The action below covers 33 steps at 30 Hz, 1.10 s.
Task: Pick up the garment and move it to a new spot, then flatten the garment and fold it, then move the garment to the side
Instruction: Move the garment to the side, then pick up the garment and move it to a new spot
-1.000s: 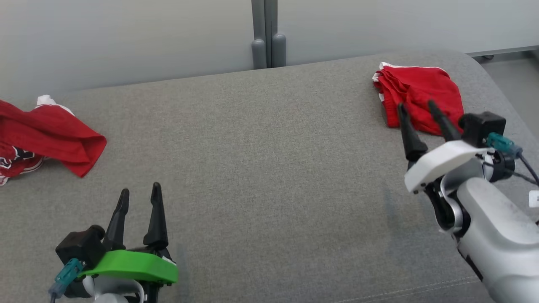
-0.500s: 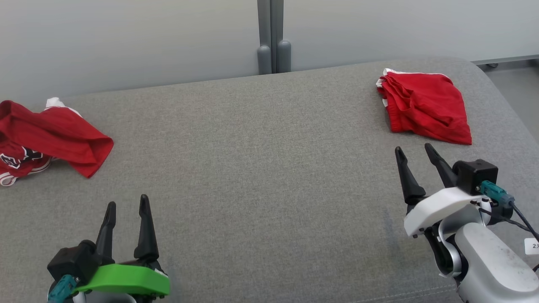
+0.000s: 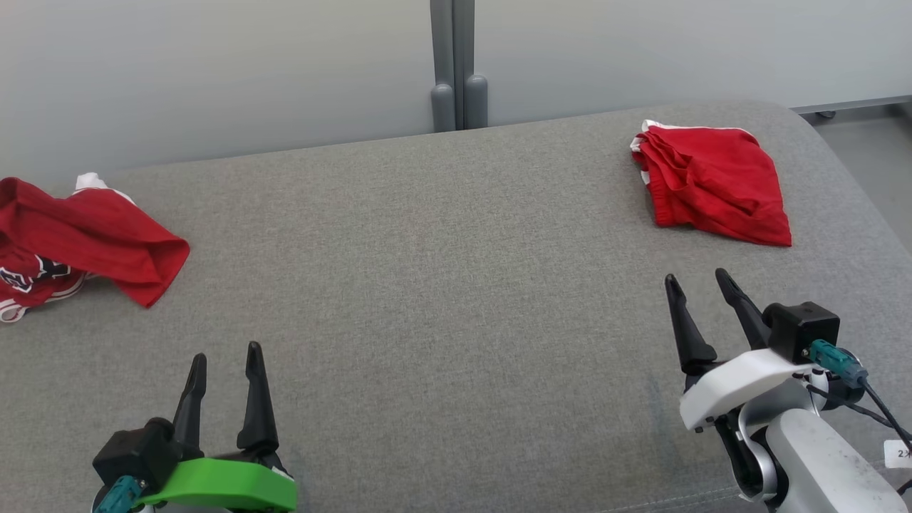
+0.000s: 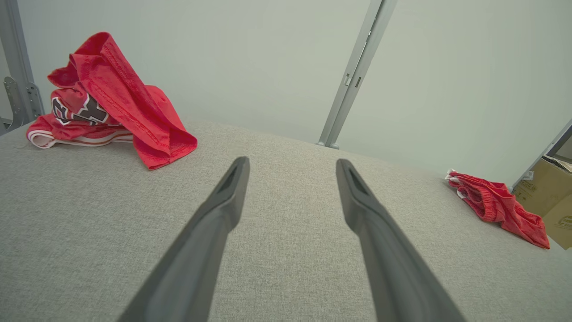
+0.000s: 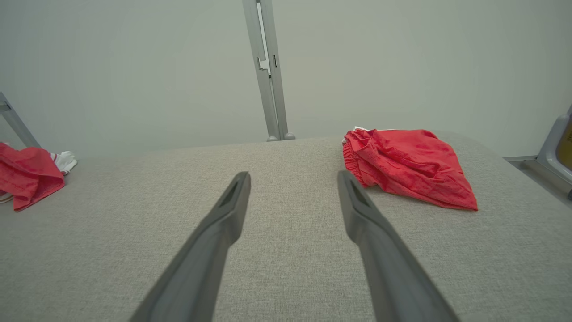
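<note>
Bright, even, diffuse light, source unclear. Faint soft shadow on grey cushion (image 3: pixel 456 299), front-right part. Head view sharp. Wrist views: cushion far edge bows, left gripper (image 4: pixel 292 163) soft near lens.

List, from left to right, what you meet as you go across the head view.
crumpled red garment → grey post → folded red garment. The left gripper and right gripper each overlap a garment's span, so both are left out.

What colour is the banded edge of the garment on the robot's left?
The banded edge is white with red stripes, clearest in the left wrist view.
</note>
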Available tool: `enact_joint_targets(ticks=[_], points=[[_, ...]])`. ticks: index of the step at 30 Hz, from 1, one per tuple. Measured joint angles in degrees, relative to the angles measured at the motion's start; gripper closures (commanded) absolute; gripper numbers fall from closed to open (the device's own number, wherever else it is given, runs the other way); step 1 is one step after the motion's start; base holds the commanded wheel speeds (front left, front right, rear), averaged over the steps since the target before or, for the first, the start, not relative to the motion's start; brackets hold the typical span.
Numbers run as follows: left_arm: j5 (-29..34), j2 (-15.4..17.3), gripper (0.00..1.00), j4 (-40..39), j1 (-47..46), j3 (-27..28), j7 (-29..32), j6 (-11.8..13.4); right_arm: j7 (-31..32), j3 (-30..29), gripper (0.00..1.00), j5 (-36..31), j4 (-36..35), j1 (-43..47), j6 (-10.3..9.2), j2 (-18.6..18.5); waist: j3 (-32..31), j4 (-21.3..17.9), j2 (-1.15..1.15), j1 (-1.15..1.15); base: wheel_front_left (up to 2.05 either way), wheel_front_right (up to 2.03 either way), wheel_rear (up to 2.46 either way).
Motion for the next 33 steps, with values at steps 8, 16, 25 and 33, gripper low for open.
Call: enact_joint_targets(ticks=[8, 16, 25, 33], points=[[0.4, -0.2, 0.0, -0.2, 1.0, -0.2, 0.0, 0.0, 0.0, -1.2, 0.0, -1.6, -1.7, 2.0, 0.0, 0.8, 0.0, -0.1, 0.0, 0.0, 0.0, 0.0, 0.0], [0.6, -0.3, 0.0, -0.2, 1.0, -0.4, 0.0, 0.0, 0.0, -2.2, 0.0, -2.6, -3.0, 3.2, 0.0, 1.1, 0.1, 0.1, 0.0, 0.0, 0.0, 0.0, 0.0], [1.0, -0.4, 0.0, -0.1, 1.0, -1.5, 0.0, -0.3, 0.0, -3.9, 0.0, -3.1, -4.1, 5.2, -0.01, 1.3, 0.2, 1.3, 0.0, 0.0, 0.0, 0.0, 0.0], [1.2, -0.4, 0.0, 0.2, 0.9, -1.6, 0.0, -0.3, 0.0, -4.2, 0.0, -3.7, -5.5, 6.2, -0.01, 1.4, 0.2, 4.4, 0.0, 0.0, 0.0, 0.0, 0.0]])
